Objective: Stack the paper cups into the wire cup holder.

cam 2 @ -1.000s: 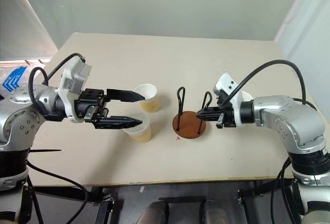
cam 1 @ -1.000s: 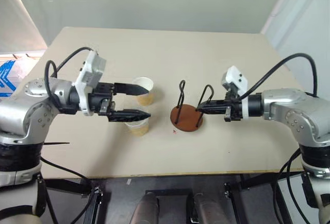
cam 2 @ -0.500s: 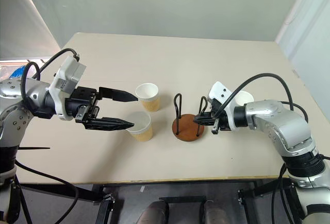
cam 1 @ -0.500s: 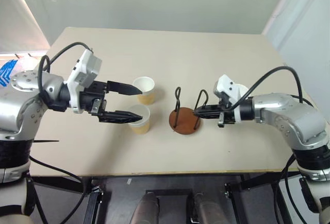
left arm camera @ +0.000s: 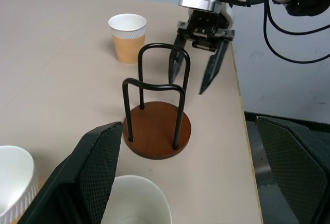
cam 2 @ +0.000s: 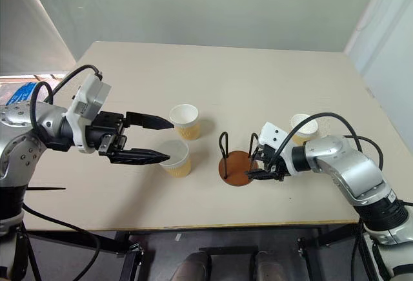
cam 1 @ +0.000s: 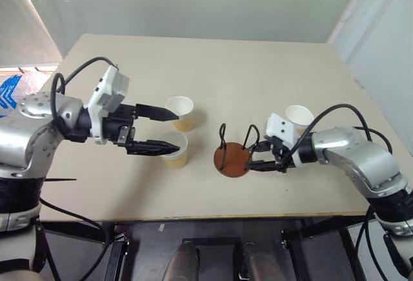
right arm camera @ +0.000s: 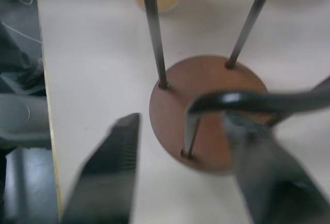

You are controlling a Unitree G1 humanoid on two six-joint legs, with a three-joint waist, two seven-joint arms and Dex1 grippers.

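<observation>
One wire cup holder (cam 1: 233, 158) stands near the desk's (cam 1: 258, 74) front edge, empty. The right end effector (left arm camera: 198, 72) is spread beside it. The left end effector (cam 1: 169, 130) is spread by two paper cups (cam 1: 174, 148). A third cup (cam 1: 299, 117) stands farther right.

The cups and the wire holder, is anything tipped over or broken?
Nothing stands out. All three paper cups stand upright on the table, and the wire cup holder sits flat on its base with its loops upright and no cup in it.
</observation>
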